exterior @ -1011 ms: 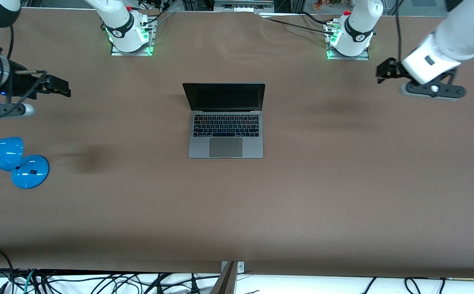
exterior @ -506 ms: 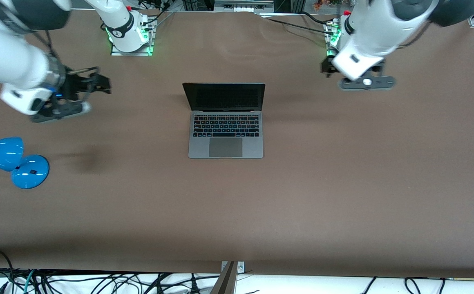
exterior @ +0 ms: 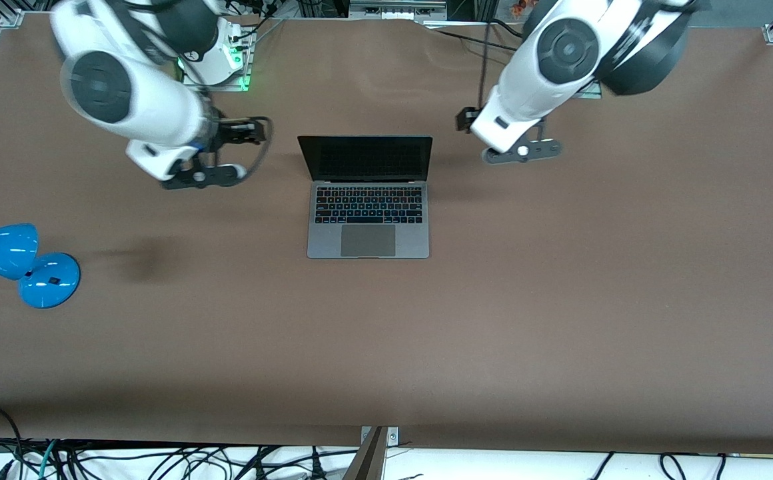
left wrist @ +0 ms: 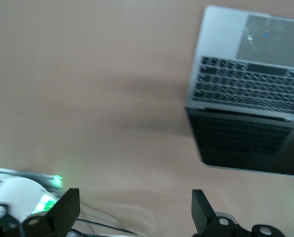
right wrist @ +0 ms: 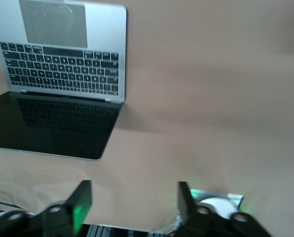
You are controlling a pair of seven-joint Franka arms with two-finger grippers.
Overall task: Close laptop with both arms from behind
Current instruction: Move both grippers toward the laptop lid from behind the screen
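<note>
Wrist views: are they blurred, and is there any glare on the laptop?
Left wrist view: the laptop is smeared by motion blur, no glare. Right wrist view: softer blur, pale sheen on the palm rest. Front view: laptop sharp, both arms blurred.

The laptop is positioned on the table, between both grippers; the right gripper is held beside its screen, the left gripper likewise; a lamp is located nearer the camera than the right gripper.
</note>
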